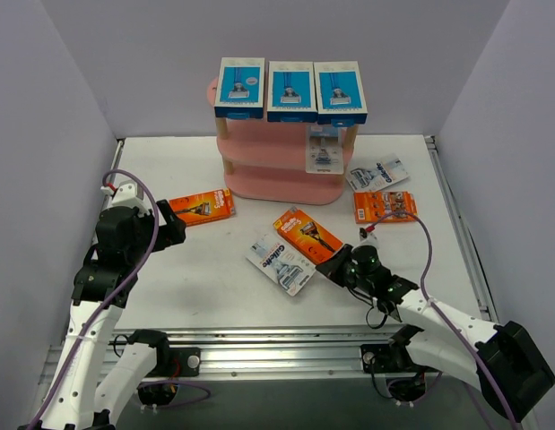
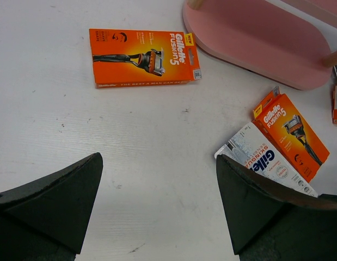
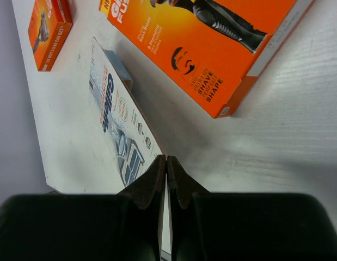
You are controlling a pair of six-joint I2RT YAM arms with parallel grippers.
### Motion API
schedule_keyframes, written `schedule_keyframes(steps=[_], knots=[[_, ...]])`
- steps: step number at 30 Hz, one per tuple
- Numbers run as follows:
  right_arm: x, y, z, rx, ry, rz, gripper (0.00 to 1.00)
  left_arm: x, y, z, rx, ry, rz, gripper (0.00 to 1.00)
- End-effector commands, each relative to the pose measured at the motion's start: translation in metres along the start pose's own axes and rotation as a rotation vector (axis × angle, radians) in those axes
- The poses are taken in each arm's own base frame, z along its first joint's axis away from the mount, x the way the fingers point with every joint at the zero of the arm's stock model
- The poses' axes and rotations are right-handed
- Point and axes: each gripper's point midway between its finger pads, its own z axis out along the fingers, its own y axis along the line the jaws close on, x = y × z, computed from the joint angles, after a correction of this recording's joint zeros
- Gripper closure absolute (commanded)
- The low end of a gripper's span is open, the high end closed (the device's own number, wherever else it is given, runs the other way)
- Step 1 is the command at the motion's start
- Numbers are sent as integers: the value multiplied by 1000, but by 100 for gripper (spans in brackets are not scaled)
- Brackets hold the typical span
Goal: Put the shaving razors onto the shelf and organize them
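The pink shelf (image 1: 286, 186) stands at the back with three blue-and-white razor boxes (image 1: 290, 91) in a row on its top board and one grey blister pack (image 1: 324, 150) on a lower tier. My right gripper (image 3: 166, 160) is shut on the near edge of a grey blister pack (image 3: 116, 117) lying mid-table (image 1: 281, 262), beside an orange card (image 3: 206, 43). My left gripper (image 2: 157, 201) hangs open over bare table, an orange card (image 2: 144, 57) ahead of it.
Another grey pack (image 1: 377, 173) and an orange card (image 1: 385, 206) lie right of the shelf. The shelf's bottom board (image 2: 261, 38) shows at the upper right in the left wrist view. Grey walls close in three sides.
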Motion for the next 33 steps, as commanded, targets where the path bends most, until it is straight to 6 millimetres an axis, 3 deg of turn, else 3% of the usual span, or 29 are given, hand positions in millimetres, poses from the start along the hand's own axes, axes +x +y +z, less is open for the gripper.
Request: schedule_keyframes(steps=[1, 2, 4, 7, 9, 11, 12, 15, 16, 18, 19, 25, 33], knots=[[-20, 35, -7, -73, -49, -77, 100, -19, -10, -4, 39, -67, 10, 6], [-27, 48, -10, -93, -64, -99, 100, -19, -10, -4, 39, -67, 10, 6], [-32, 51, -14, -64, -81, -171, 100, -20, -10, -5, 39, -69, 10, 6], [-44, 72, -24, -74, -128, -275, 100, -20, -10, -5, 41, -71, 9, 6], [-45, 89, -31, -85, -131, -339, 100, -19, -10, -5, 41, -68, 10, 6], [-47, 94, -31, -54, -149, -426, 100, -19, -10, -5, 39, -69, 10, 6], [-40, 106, -36, -67, -136, -472, 100, -20, -10, -5, 40, -71, 10, 6], [-36, 110, -36, -24, -142, -580, 100, -20, -10, -6, 40, -73, 9, 6], [-27, 121, -39, -44, -136, -621, 100, -20, -10, -5, 41, -73, 9, 6], [-27, 126, -45, -22, -193, -684, 100, -20, -10, -5, 39, -72, 9, 6], [-15, 138, -49, -48, -189, -720, 100, -20, -9, -6, 38, -74, 9, 6], [12, 144, -54, 23, -197, -919, 100, -20, -9, -5, 38, -72, 9, 6], [58, 168, -62, 4, -213, -1089, 100, -20, -10, -5, 38, -73, 9, 6]])
